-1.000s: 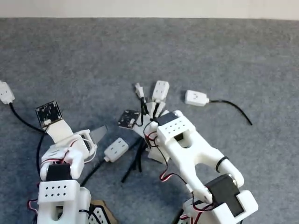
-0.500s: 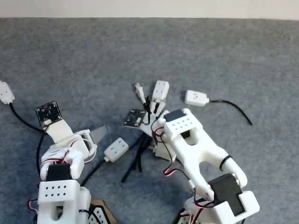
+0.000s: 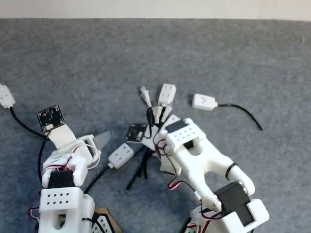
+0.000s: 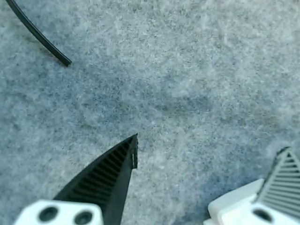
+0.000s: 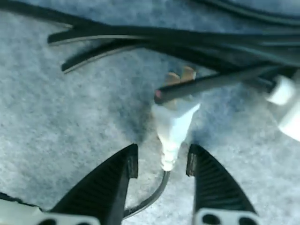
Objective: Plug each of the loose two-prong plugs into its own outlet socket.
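Observation:
A white two-prong plug [image 5: 173, 124] lies on the grey carpet with a black cable [image 5: 220, 80] crossing its prongs. Its tail sits between the fingertips of my right gripper [image 5: 162, 157], which is open and not touching it. In the high view the right gripper [image 3: 156, 122] is at the cluster of plugs [image 3: 167, 114] and black cables in the middle. Another loose plug [image 3: 144, 93] lies beside a white socket [image 3: 167, 94]. More sockets sit at the right [image 3: 204, 101], near centre [image 3: 121, 155] and far left [image 3: 5, 96]. My left gripper [image 4: 209, 145] hangs open over bare carpet.
Black cables [image 3: 141, 167] fan out toward the front under the right arm. A cable end [image 4: 40, 35] lies ahead of the left gripper [image 3: 99, 141]. Another cable [image 3: 245, 112] trails right from the right-hand socket. The back of the carpet [image 3: 218, 53] holds nothing.
The right arm's wrist swung a little to the right, then came back and slightly toward the front, staying over the plug cluster. The left arm and the sockets have not moved.

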Robot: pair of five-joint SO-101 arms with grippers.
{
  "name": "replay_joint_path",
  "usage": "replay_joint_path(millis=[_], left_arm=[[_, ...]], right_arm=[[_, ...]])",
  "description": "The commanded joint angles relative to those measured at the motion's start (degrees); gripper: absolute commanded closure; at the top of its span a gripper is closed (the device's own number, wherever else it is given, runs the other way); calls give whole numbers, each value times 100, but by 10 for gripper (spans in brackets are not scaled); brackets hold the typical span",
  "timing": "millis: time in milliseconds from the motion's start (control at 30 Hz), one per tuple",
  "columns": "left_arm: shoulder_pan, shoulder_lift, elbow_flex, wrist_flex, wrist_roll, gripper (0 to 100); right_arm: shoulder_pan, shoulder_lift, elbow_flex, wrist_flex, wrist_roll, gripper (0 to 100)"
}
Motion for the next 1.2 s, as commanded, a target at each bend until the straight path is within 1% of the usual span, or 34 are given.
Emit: replay_joint_path(millis=[0, 133, 400, 433, 500, 533, 567, 633, 767, 1000, 1067, 1167], left_arm=[[-4, -13, -22, -70, 18, 575], [-4, -13, 40, -79, 18, 575], [-4, -13, 48, -79, 18, 575], [-4, -13, 48, -79, 18, 575], [-4, -13, 48, -79, 18, 575], [-4, -13, 48, -79, 18, 575], [-4, -13, 48, -79, 18, 575], [-4, -13, 48, -79, 18, 575], [-4, -13, 48, -79, 18, 575], [-4, -13, 48, -79, 18, 575], [-4, -13, 48, -79, 18, 575], [-4, -13, 48, -79, 18, 575]], right_arm=[[-154, -48, -13, -48, 53, 821], [-154, -92, -40, -110, 18, 867], [-154, -57, -40, -400, 18, 875], [-145, -57, -40, -400, 18, 892], [-136, -75, -40, -409, 18, 974], [-127, -101, -48, -409, 9, 998], [-119, -101, -75, -400, 9, 987], [-13, -101, -215, -374, 9, 995], [330, -110, -637, -330, 44, 994], [374, -57, -1226, 514, 53, 985], [374, -57, -1200, 541, 53, 946], [374, -57, -1200, 532, 44, 858]])
